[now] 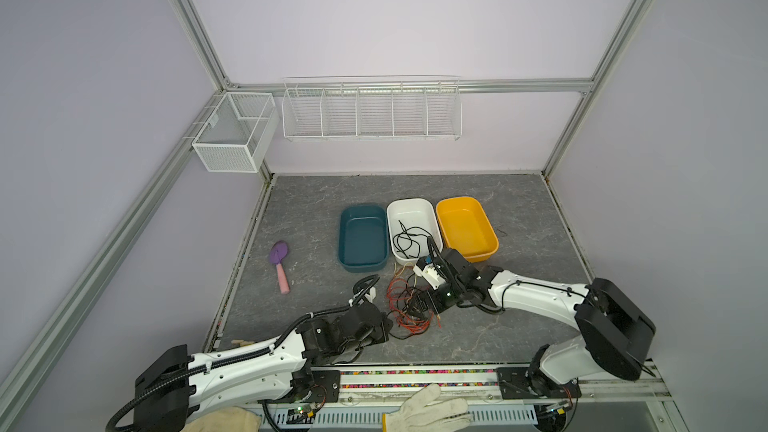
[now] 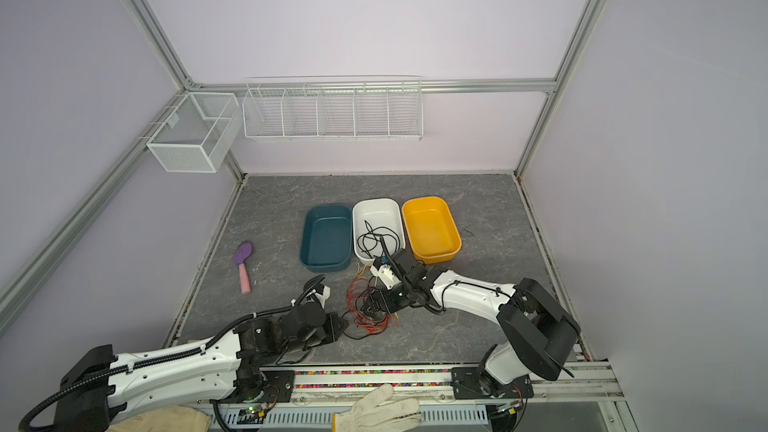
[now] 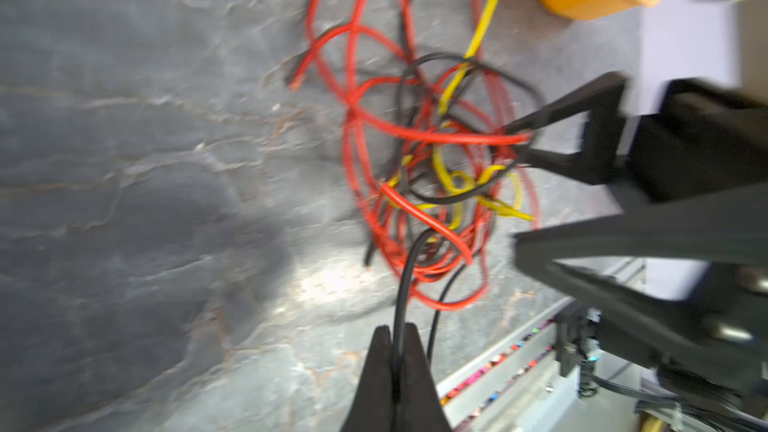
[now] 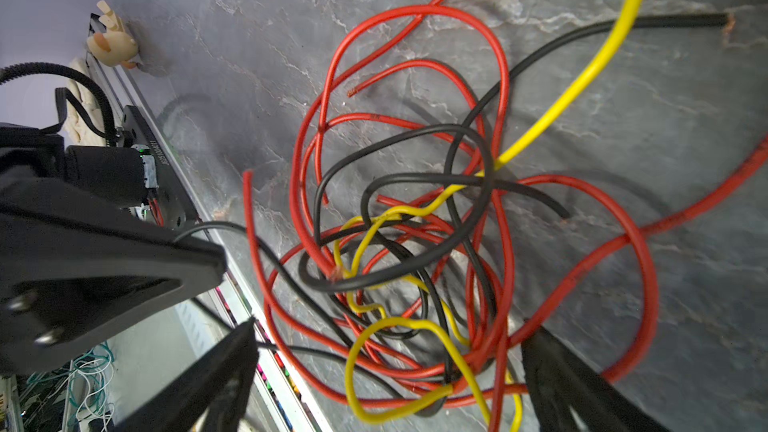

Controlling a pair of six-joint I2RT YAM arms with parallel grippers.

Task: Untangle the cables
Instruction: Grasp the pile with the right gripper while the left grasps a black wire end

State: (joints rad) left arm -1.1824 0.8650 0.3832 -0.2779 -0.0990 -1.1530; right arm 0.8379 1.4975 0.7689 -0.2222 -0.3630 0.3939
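The cables point(image 1: 409, 305) point(image 2: 368, 309) lie in a tangle of red, black and yellow wire on the grey table, in front of the bins. In the left wrist view my left gripper point(image 3: 398, 336) is shut on one black cable point(image 3: 405, 280) that runs out of the tangle point(image 3: 436, 168). In both top views it sits at the tangle's near-left edge point(image 1: 388, 324) point(image 2: 344, 326). My right gripper point(image 4: 392, 367) stands open directly over the tangle point(image 4: 415, 222), one finger point(image 4: 232, 367) on each side, gripping nothing. Another black cable point(image 1: 409, 238) lies coiled in the white bin.
Teal bin point(image 1: 362, 238), white bin point(image 1: 409, 203) and yellow bin point(image 1: 465, 226) stand in a row behind the tangle. A purple and pink scoop point(image 1: 279, 261) lies at the left. A white glove point(image 1: 424, 409) rests on the front rail. One wire basket hangs on the back wall and another on the left wall.
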